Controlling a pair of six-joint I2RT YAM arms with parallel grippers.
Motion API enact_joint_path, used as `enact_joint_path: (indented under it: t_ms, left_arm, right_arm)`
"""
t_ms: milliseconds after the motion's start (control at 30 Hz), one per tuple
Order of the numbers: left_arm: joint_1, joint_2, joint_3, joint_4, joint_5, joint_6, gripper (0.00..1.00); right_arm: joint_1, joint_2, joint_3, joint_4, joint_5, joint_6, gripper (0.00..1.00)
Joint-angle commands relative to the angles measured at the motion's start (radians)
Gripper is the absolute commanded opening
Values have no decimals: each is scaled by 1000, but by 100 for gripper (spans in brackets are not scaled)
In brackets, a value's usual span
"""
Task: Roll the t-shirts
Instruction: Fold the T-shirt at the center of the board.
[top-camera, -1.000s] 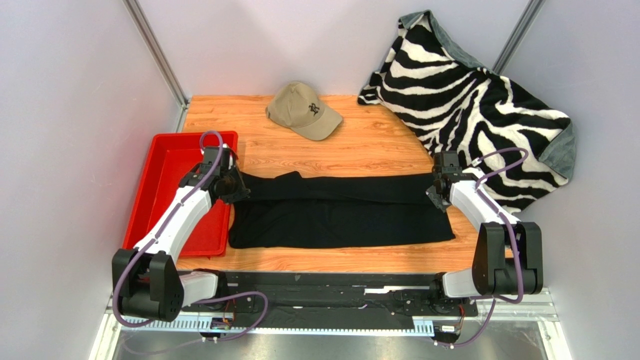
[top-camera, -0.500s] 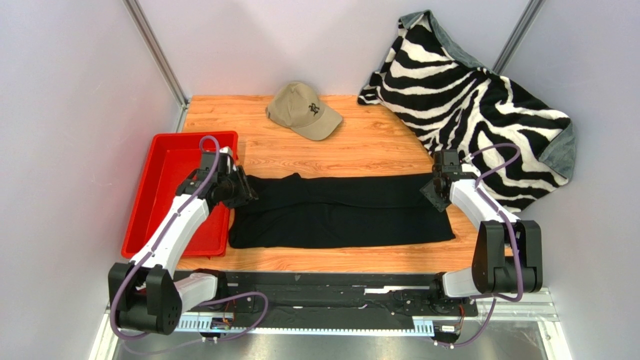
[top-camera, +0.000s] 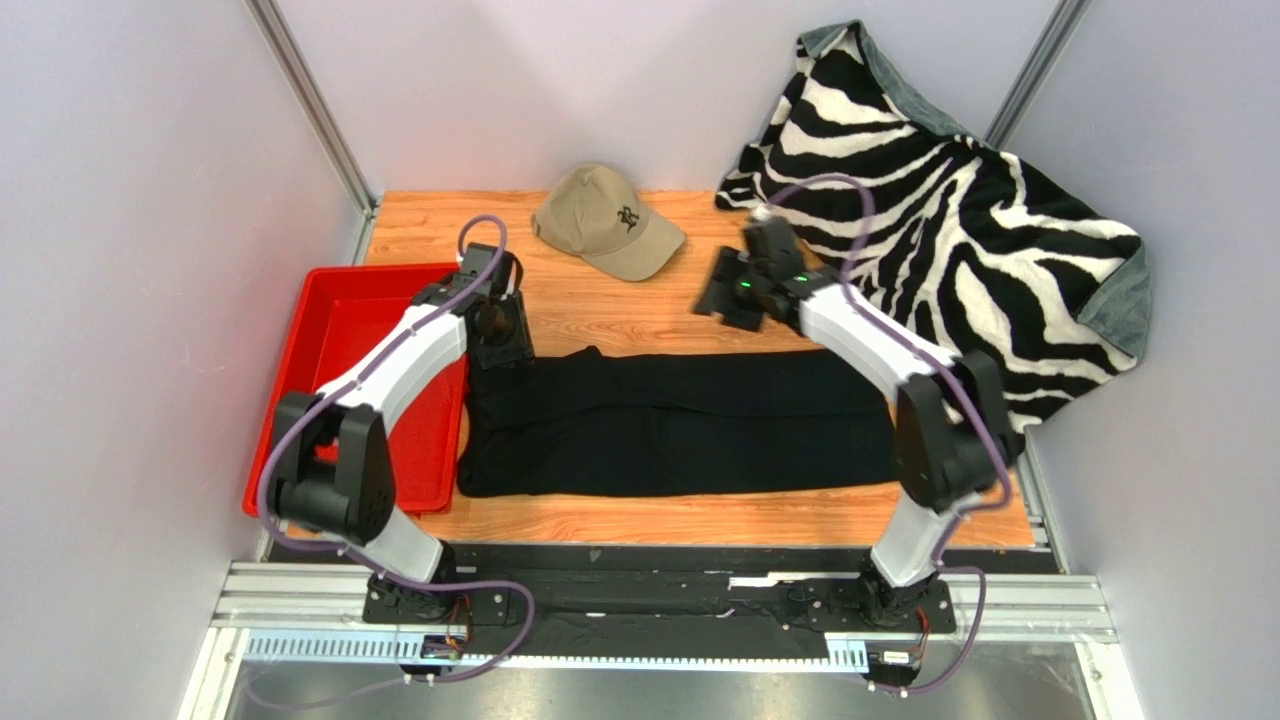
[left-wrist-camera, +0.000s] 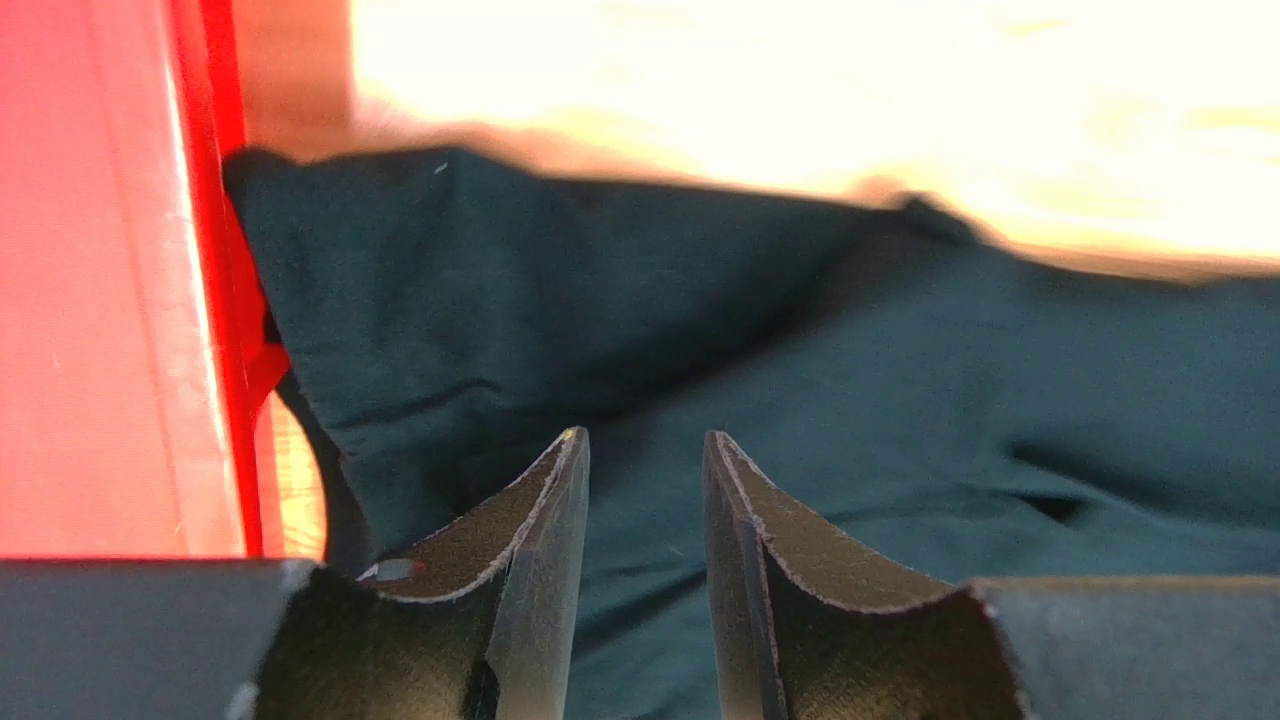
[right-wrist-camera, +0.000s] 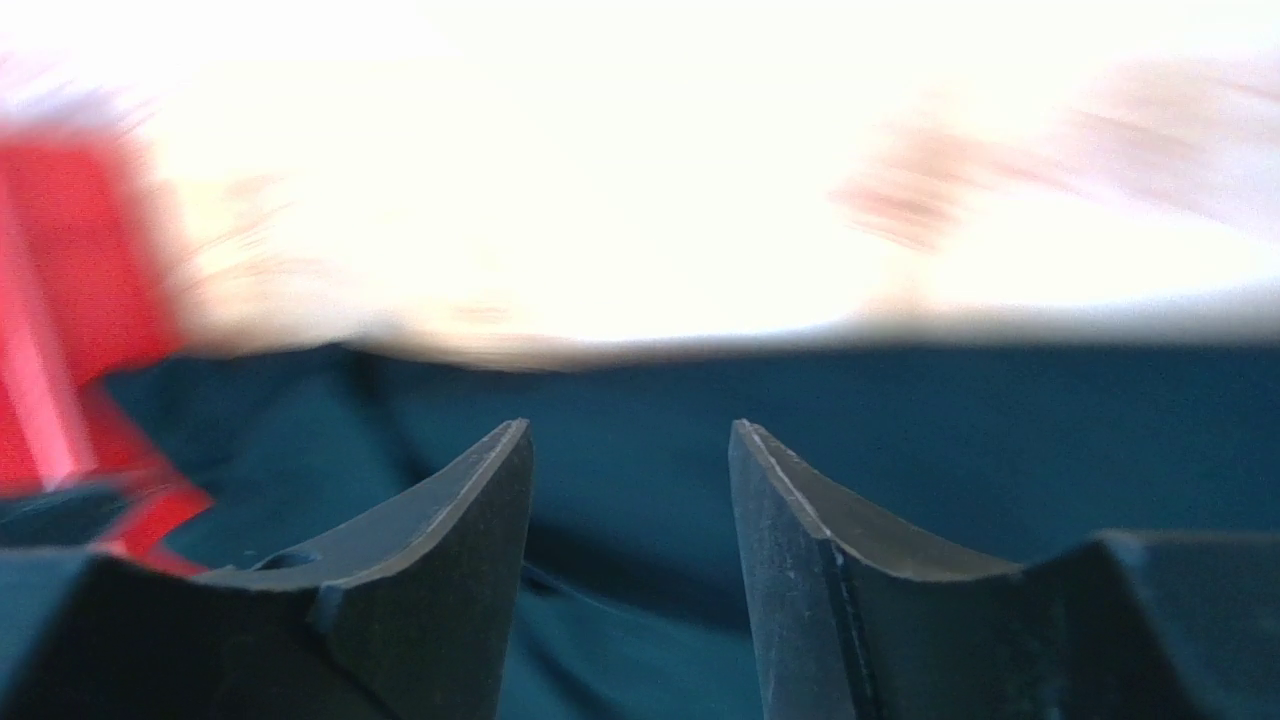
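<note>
The black t-shirt (top-camera: 676, 423) lies on the wooden table folded into a long flat band running left to right. My left gripper (top-camera: 504, 342) hovers over its far left corner beside the red tray, open and empty. In the left wrist view the open gripper (left-wrist-camera: 646, 458) has the t-shirt (left-wrist-camera: 781, 330) beneath it. My right gripper (top-camera: 721, 294) is open over bare wood just beyond the shirt's far edge. The right wrist view is blurred; the open gripper (right-wrist-camera: 631, 443) looks across the t-shirt (right-wrist-camera: 962, 435).
A red tray (top-camera: 323, 323) sits against the shirt's left end and shows in the wrist views as the tray (left-wrist-camera: 120, 300) and tray (right-wrist-camera: 60, 285). A tan cap (top-camera: 609, 221) lies at the back. A zebra-striped blanket (top-camera: 962, 195) is heaped at the back right.
Both grippers have opened and let go of the shirt's ends. The left one shifted to the far left corner. The right arm swung left and away, past the shirt's far edge.
</note>
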Motion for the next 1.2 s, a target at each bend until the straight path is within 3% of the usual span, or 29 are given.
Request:
enact_joint_path:
  t_ms: [0, 100, 300, 400, 600, 933, 1100, 1133, 1167]
  left_arm:
    - [-6, 43, -12, -21, -65, -66, 41]
    - [-6, 49, -53, 2, -73, -96, 40]
    - [-6, 43, -121, 35, -53, -115, 25]
    - [-6, 29, -157, 53, -36, -124, 14]
    - [-6, -18, -211, 82, -14, -136, 0]
    - [-6, -32, -223, 90, 0, -133, 0]
    - [-6, -42, -227, 93, 3, -132, 0]
    - [-6, -52, -225, 90, 3, -130, 0]
    - [-6, -57, -222, 85, 1, -129, 0]
  right_arm:
    - [103, 186, 239, 114, -160, -46, 60]
    - [133, 338, 404, 111, -200, -40, 62]
    - [187, 530, 581, 66, -242, -28, 64]
    - [205, 542, 559, 92, -262, -17, 64]
    - [253, 533, 512, 97, -254, -41, 63]
    - [314, 535, 496, 88, -253, -38, 61]
    - [325, 519, 483, 89, -248, -29, 51]
    - [328, 518, 476, 91, -254, -26, 46]
    - [328, 509, 472, 89, -257, -24, 30]
